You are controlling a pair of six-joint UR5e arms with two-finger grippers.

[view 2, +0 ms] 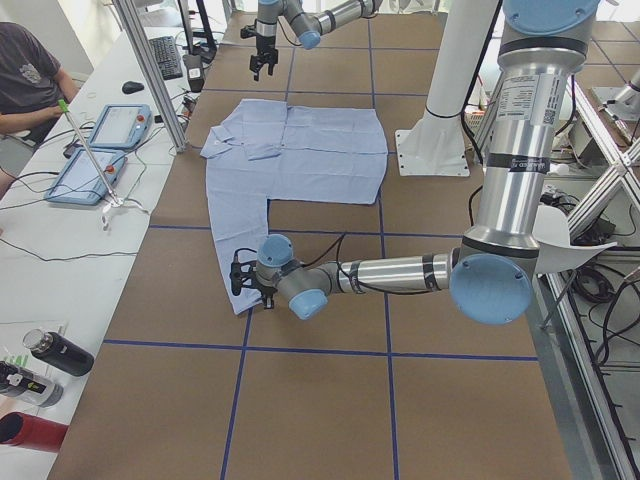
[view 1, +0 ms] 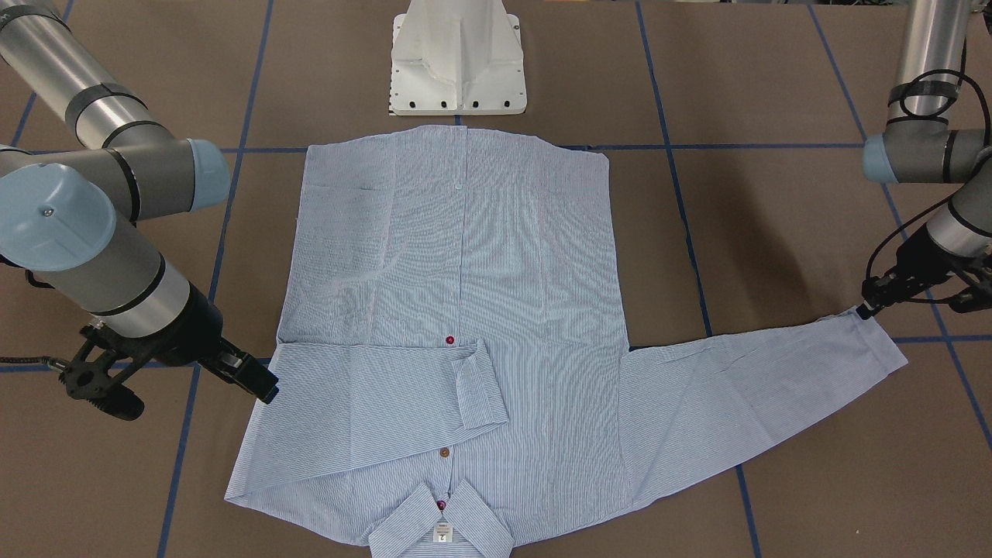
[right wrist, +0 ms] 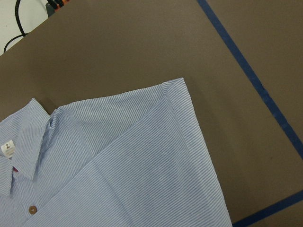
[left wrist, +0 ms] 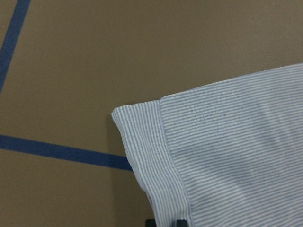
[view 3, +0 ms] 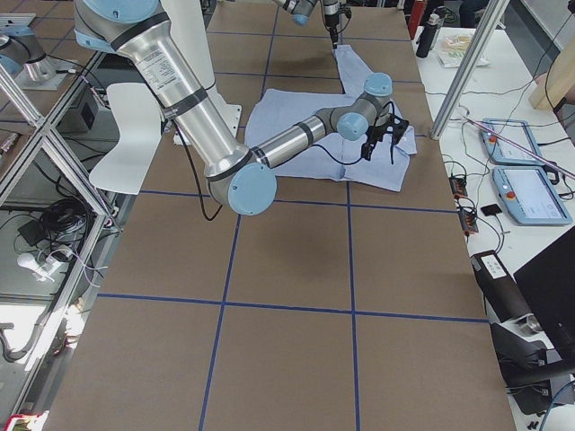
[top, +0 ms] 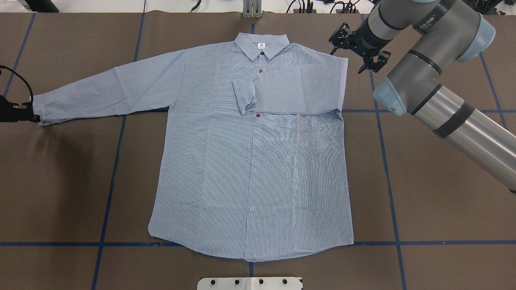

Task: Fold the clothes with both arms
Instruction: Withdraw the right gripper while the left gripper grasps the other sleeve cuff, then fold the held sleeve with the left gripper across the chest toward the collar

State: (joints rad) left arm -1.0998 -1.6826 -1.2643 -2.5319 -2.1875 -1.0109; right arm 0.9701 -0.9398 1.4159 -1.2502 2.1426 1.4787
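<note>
- At the far left, the black two-finger left gripper (top: pixel 18 113) sits low at the table, touching the end of the cuff (left wrist: pixel 147 156) of the light blue and white finely striped long-sleeved button-up shirt (top: pixel 250 161). In the left wrist view the cuff runs down to the bottom edge of the frame. We cannot tell whether the jaws are clamped on the cloth or only rest beside it.
- From that cuff, the outstretched sleeve (top: pixel 109 90) lies flat on the brown table (top: pixel 423 193). Its long axis runs from the left gripper toward the robot's right and slightly away from the base, ending at the shoulder.
- In the centre, the shirt body lies flat, face up and buttoned. The pointed striped collar (top: pixel 262 44) is on the side far from the base, and the hem is nearest the base.
- To the right of the collar, the folded sleeve (top: pixel 298 88) lies across the chest, with its cuff end over the button line.
- At the far right, the black two-finger right gripper (view 1: pixel 239 373) hangs just beside the shoulder corner. Its jaws are apart and hold nothing.
- We judge that the next move depends on the outstretched sleeve's axis. The left arm is the nearer one, and the shirt body lies to the robot's right of its gripper. The cuff should therefore travel rightward along that axis and land across the chest.
</note>
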